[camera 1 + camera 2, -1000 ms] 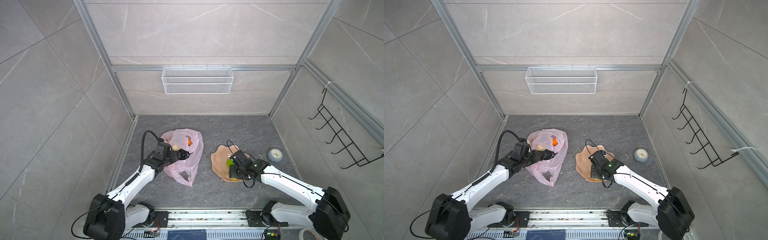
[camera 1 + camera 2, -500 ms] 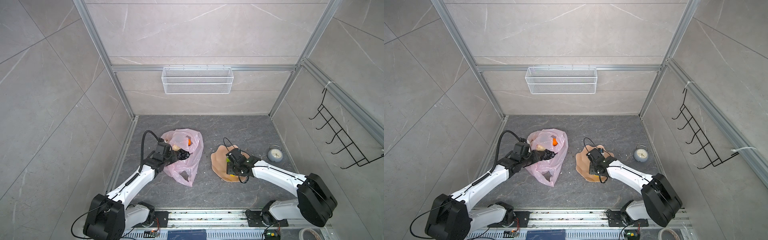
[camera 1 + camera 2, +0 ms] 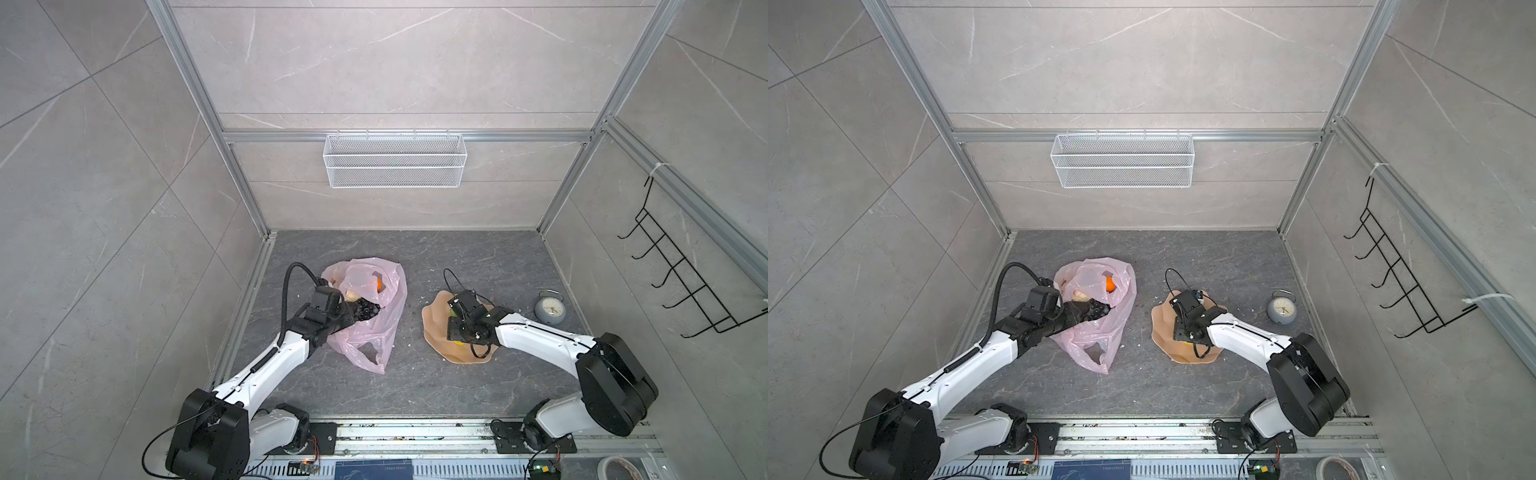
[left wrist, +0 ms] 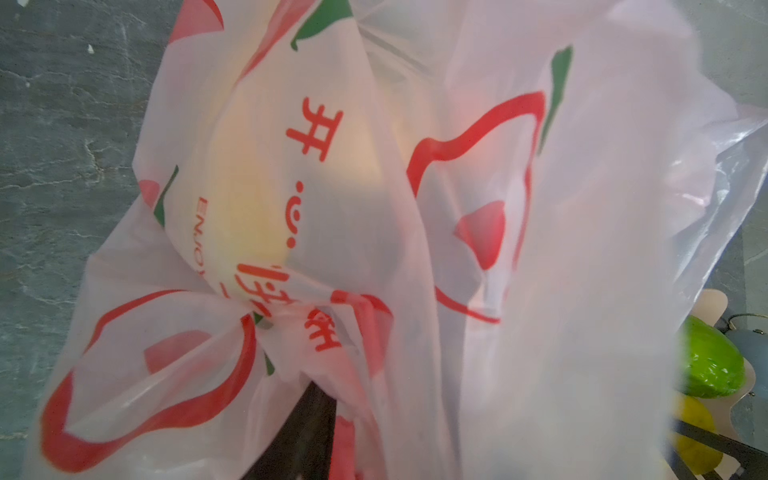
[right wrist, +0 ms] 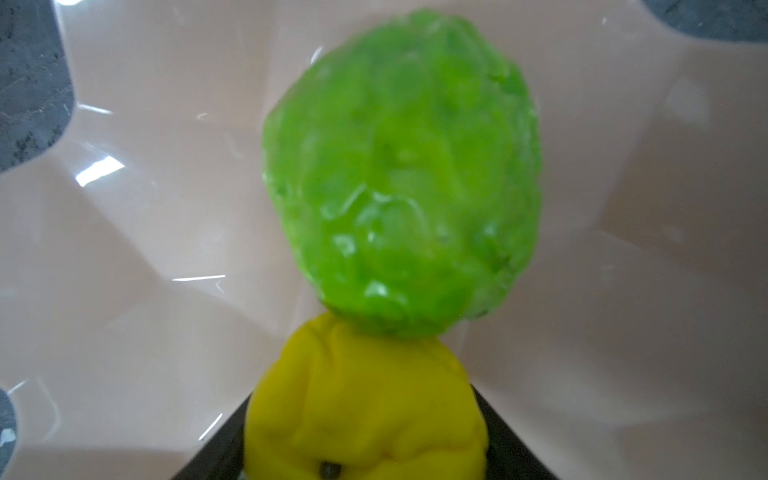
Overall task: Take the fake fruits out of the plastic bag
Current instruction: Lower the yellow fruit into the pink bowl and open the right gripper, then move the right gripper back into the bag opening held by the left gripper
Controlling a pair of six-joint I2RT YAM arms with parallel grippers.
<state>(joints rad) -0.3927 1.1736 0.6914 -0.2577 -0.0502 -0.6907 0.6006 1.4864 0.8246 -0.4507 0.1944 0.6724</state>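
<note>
Worktop (image 3: 415, 266): grey slab carrying the plastic bag (image 3: 365, 274) on the left and a peach plate (image 3: 434, 332) on the right, well apart.
Right arm (image 3: 540, 336): my elbow has swung in toward the middle over the last second. My right end effector (image 3: 456, 334) has slid toward the plate's far-left part, low over it.
Left arm (image 3: 282, 361): unmoved, with my left end effector (image 3: 353, 312) at the bag's mouth.
Bag: slumped, mouth facing left, an orange (image 3: 379, 284) and a beige piece (image 3: 352, 296) inside. Film covers my left wrist camera.
Left grip: fingertips meet the grape bunch (image 3: 370, 308) at the mouth. I cannot tell whether they are clenched on it, on film, or on nothing.
Green piece (image 5: 403, 174): out, lying on the plate. A second ago it showed beside my right end effector from above; now that covers it.
Lemon (image 5: 365, 403): on the plate, touching the green piece, between my right fingers. Grasped or released, I cannot tell.
Meaning: I judge two fruits delivered, with grapes, orange and beige piece left to fetch.
</note>
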